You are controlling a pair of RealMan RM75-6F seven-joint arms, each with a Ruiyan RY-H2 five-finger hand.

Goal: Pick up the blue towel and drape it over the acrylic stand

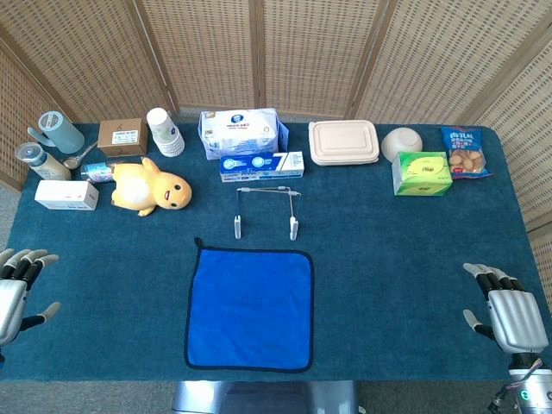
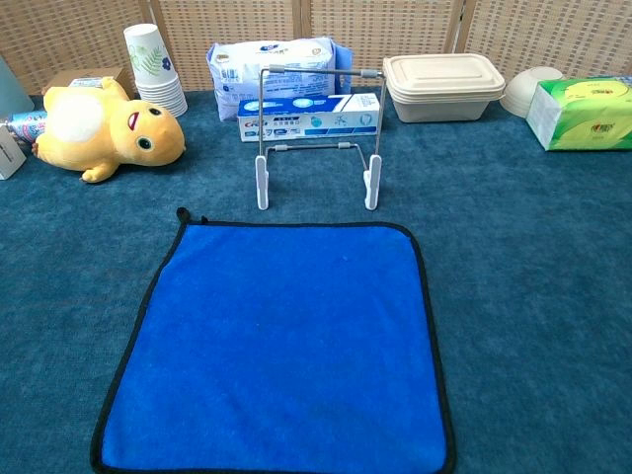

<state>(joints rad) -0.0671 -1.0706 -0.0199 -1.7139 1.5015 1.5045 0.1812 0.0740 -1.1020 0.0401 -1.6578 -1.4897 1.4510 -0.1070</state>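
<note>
The blue towel [image 1: 249,308] [image 2: 279,345], square with a dark trim, lies flat on the table near the front edge. Just behind it stands the acrylic stand [image 1: 267,210] [image 2: 316,136], a grey wire frame with a top bar and two white feet, nothing draped on it. My left hand [image 1: 19,282] hovers at the far left edge, fingers spread and holding nothing. At the far right, my right hand [image 1: 509,313] hovers with fingers apart, also holding nothing. Both hands are well away from the towel and show only in the head view.
A yellow plush duck [image 1: 151,187] [image 2: 99,129] lies left of the stand. Along the back are paper cups [image 1: 165,131], a wipes pack [image 1: 243,131], a toothpaste box [image 1: 261,166], a lidded container [image 1: 344,142], a bowl [image 1: 402,143], a green tissue box [image 1: 422,172] and snacks [image 1: 466,153].
</note>
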